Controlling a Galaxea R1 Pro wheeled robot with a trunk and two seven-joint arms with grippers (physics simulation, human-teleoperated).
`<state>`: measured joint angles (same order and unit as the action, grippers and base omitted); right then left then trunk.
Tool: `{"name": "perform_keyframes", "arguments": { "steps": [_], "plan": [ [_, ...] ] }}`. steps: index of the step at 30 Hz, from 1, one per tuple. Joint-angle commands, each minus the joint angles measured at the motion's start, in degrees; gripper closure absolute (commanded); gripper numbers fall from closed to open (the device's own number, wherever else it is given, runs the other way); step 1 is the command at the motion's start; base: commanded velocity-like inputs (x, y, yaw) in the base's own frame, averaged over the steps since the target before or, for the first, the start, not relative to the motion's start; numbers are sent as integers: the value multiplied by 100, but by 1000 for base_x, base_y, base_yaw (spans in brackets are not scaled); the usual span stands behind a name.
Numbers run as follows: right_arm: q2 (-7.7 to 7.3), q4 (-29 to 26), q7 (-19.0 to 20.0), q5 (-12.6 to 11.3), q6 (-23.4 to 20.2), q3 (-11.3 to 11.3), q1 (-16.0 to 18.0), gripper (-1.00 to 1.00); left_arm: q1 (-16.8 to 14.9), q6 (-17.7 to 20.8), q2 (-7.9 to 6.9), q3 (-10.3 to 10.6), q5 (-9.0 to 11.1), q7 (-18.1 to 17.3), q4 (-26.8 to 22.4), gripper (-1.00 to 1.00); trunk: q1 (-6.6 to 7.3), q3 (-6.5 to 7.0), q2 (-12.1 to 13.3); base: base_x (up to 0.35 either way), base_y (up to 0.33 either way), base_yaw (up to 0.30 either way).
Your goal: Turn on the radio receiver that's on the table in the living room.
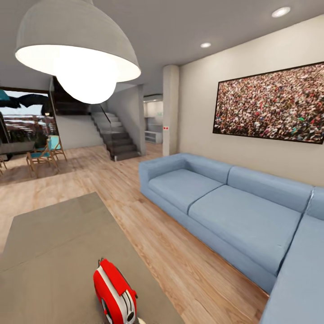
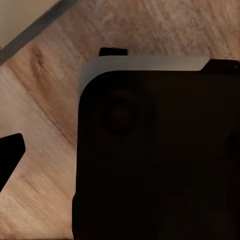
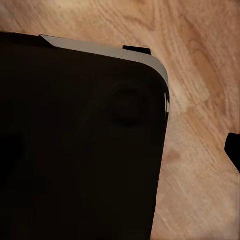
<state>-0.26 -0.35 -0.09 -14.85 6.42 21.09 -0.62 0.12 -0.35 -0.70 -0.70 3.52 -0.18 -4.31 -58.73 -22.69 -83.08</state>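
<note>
Rounded red radio receiver (image 1: 114,292) — matte table (image 1: 54,243).

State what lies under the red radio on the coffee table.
The red radio stands directly on the grey-taupe coffee table, near its close end. Nothing else shows beneath it, though its base runs past the picture's lower edge, so the contact itself is cut off.
</note>
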Motion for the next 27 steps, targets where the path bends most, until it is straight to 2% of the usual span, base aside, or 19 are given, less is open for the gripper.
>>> {"name": "perform_keyframes", "arguments": {
  "steps": [1,27],
  "plan": [
    [2,0,0,0,0,0,0,-100,-1,0,0,0,0,0,0,-100,0,-7,0,0,0,245],
    [-1,0,0,2,0,0,0,-100,-3,0,0,0,0,0,0,-100,0,-170,0,0,0,245]
  ]
}}
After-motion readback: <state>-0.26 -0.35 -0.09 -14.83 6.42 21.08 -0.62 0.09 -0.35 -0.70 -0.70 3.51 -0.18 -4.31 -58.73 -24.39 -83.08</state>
